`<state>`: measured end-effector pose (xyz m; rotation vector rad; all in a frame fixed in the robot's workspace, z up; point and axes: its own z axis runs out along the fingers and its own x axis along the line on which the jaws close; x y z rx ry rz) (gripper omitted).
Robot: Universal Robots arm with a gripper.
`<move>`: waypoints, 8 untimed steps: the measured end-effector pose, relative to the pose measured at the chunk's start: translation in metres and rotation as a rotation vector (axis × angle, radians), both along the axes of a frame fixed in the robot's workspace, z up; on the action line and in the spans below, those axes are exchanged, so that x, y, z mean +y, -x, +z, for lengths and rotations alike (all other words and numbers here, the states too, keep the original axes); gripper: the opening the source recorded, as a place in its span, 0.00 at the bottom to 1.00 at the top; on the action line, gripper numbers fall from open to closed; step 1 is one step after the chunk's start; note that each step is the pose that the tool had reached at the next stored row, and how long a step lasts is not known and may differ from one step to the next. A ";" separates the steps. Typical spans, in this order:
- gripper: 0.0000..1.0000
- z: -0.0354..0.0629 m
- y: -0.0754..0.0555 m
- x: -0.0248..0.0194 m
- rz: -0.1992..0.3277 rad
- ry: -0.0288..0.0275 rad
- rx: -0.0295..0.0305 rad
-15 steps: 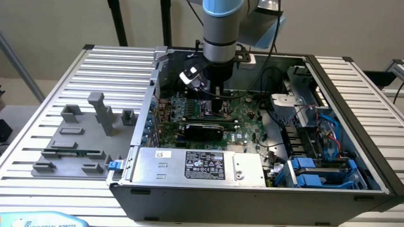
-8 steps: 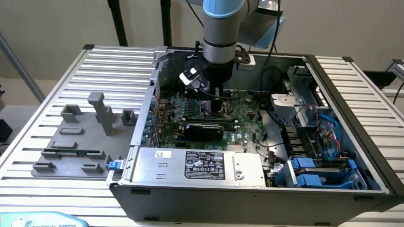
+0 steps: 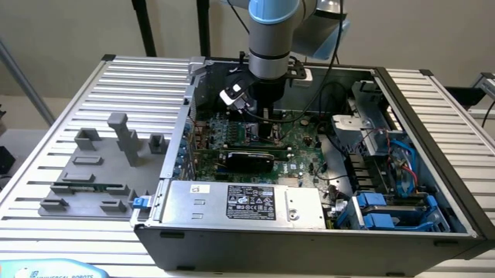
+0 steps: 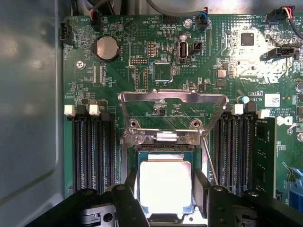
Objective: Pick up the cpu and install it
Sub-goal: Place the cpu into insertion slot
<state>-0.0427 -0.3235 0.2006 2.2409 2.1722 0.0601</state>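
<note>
Gripping the cpu [image 4: 164, 189] by two opposite edges, the tool [image 4: 165, 177] holds it low over the open socket [image 4: 161, 148] on the motherboard [image 4: 118, 71]. Any tilt or offset while seating could bend socket pins or leave the chip cocked.

This is a robotics lab or test cell set up for computer assembly. A Universal Robots arm [image 3: 269, 40] reaches down from the upper middle of the exterior view into an open desktop computer case [image 3: 309, 243], which lies on a ribbed aluminium counter [image 3: 139, 75]. Inside the case are a green motherboard [image 3: 302, 159], a boxed power supply [image 3: 247, 202] and blue-latched drive bays [image 3: 386, 211]. Grey fixture blocks [image 3: 124, 139] stand on a plate at left centre. Black stand poles [image 3: 145, 26] rise before a plain wall at upper left. The wrist view shows the socket frame [image 4: 173, 99] flipped open, with the cpu [image 4: 165, 187] at the socket.
</note>
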 end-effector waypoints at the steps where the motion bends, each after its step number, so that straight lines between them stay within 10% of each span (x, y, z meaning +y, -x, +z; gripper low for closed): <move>1: 0.55 -0.0002 0.000 0.0000 0.000 0.0001 0.0001; 8: 0.55 -0.0022 -0.001 0.0000 -0.001 0.0041 0.0001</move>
